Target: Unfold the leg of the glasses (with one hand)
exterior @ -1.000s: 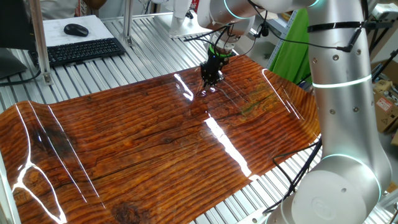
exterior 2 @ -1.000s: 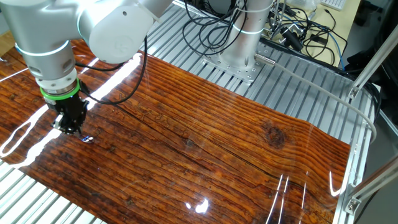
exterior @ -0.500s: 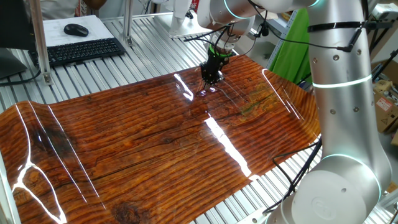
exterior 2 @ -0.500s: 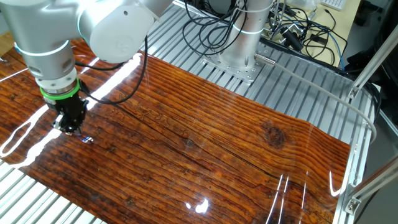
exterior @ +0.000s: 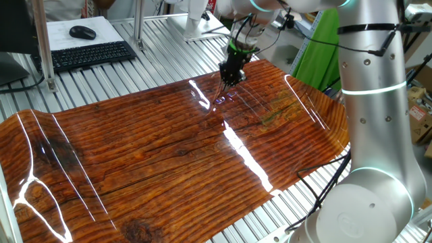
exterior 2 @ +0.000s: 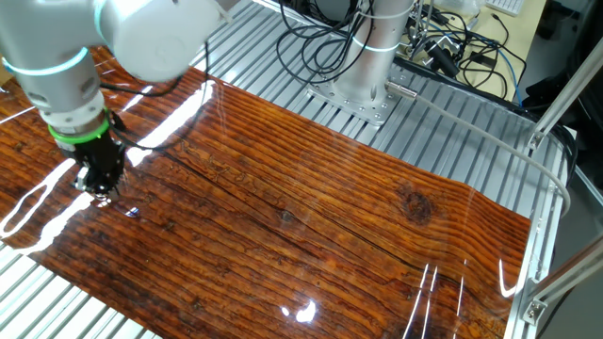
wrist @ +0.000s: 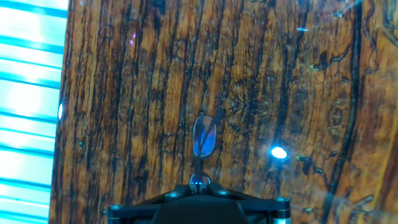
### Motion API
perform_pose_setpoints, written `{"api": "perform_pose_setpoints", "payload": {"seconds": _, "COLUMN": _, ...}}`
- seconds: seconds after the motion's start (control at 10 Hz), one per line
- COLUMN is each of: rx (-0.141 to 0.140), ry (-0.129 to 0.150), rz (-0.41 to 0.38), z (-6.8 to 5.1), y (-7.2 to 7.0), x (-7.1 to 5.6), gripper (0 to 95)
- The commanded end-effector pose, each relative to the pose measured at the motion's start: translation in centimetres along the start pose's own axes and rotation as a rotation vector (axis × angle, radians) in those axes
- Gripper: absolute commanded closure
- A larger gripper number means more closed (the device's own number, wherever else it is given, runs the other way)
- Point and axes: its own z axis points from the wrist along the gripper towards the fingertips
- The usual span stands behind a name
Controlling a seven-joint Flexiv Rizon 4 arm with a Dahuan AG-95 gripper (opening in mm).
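Glasses [wrist: 204, 137] lie on the desk [exterior: 135, 148] just ahead of the gripper [exterior: 231, 79], which hovers above them; whether fingers are released or clenched, cannot tell; leg not distinguishable; best: descend slowly, catch only the leg, swing gently outward.

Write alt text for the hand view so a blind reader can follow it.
Looking straight down at glossy reddish-brown wood grain, the wire-framed glasses lie near the centre, one clear lens catching blue light. The black gripper fills the bottom edge, and bright striped glare runs down the left side.
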Motion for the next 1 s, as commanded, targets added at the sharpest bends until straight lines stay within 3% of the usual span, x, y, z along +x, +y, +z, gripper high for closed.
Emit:
{"api": "perform_pose_setpoints", "payload": {"seconds": 0.1, "rx": -0.011, "ry": 0.092, "rz": -0.03, "z": -1.9, "y": -0.2, "x": 0.0, "gripper": 95.0}}
{"api": "perform_pose_setpoints", "payload": {"seconds": 0.2, "rx": -0.019, "ry": 0.126, "rz": -0.037, "z": -2.4, "y": -0.3, "x": -0.1, "gripper": 95.0}}
{"api": "perform_pose_setpoints", "payload": {"seconds": 0.4, "rx": -0.013, "ry": 0.167, "rz": -0.069, "z": -3.4, "y": -0.6, "x": -0.1, "gripper": 95.0}}
{"api": "perform_pose_setpoints", "payload": {"seconds": 0.5, "rx": -0.016, "ry": 0.168, "rz": -0.061, "z": -3.9, "y": -0.7, "x": 0.0, "gripper": 95.0}}
{"api": "perform_pose_setpoints", "payload": {"seconds": 0.6, "rx": -0.011, "ry": 0.151, "rz": -0.059, "z": -4.1, "y": -0.7, "x": 0.2, "gripper": 95.0}}
{"api": "perform_pose_setpoints", "payload": {"seconds": 0.7, "rx": 0.002, "ry": 0.101, "rz": -0.066, "z": -4.8, "y": -0.8, "x": 1.0, "gripper": 95.0}}
{"api": "perform_pose_setpoints", "payload": {"seconds": 0.8, "rx": 0.007, "ry": 0.082, "rz": -0.058, "z": -5.3, "y": -0.9, "x": 1.4, "gripper": 95.0}}
{"api": "perform_pose_setpoints", "payload": {"seconds": 1.0, "rx": 0.012, "ry": 0.091, "rz": -0.056, "z": -6.5, "y": -1.2, "x": 1.9, "gripper": 95.0}}
